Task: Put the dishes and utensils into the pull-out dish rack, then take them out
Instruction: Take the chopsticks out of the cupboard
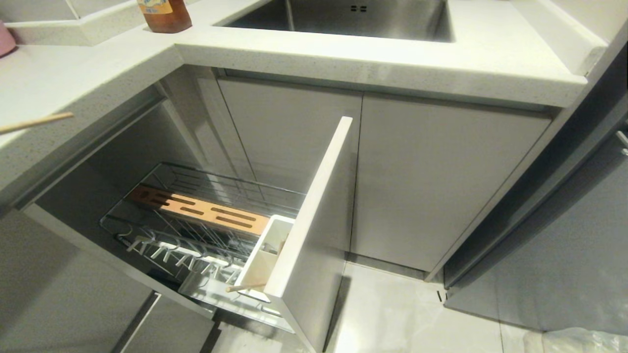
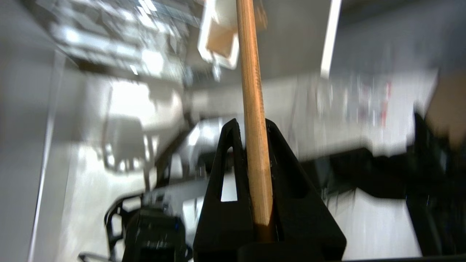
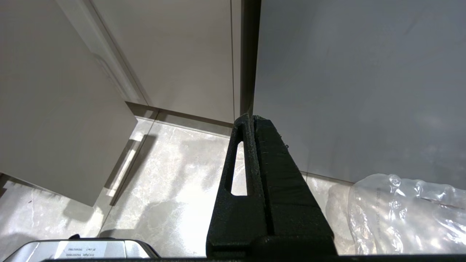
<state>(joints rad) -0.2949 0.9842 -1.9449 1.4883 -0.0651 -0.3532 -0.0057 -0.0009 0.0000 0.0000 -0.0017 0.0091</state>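
- Head view shows the pull-out dish rack (image 1: 211, 235) drawn out from under the countertop (image 1: 373, 63), its pale-grey front panel (image 1: 314, 230) standing edge-on beside the two-door cabinet (image 1: 392, 181).
- Inside the rack, the slotted light-wood strip (image 1: 201, 208) runs along the wire basket, and the white utensil box (image 1: 267, 255) sits against the front panel.
- One chopstick in the box (image 1: 245, 287) leans out over the box's near rim, its end poking toward the wire prongs (image 1: 181, 255).
- A second chopstick, the held chopstick (image 2: 255, 145), is clamped between the fingers of the left gripper (image 2: 251, 125); in the head view only its tip (image 1: 37, 122) enters at the left edge, over the countertop and well apart from the rack.
- Left wrist view is blurred; the utensil box appears beyond the chopstick's far end.
- Right gripper (image 3: 253, 118) hangs low over the floor tiles (image 3: 164, 182) near the cabinet doors, its fingers pressed together on nothing, with a clear plastic bag (image 3: 400, 214) lying beside it.
- Plate, bowl and spoon appear in no view.
- A sink (image 1: 343, 19) and an amber bottle (image 1: 164, 14) sit on top.
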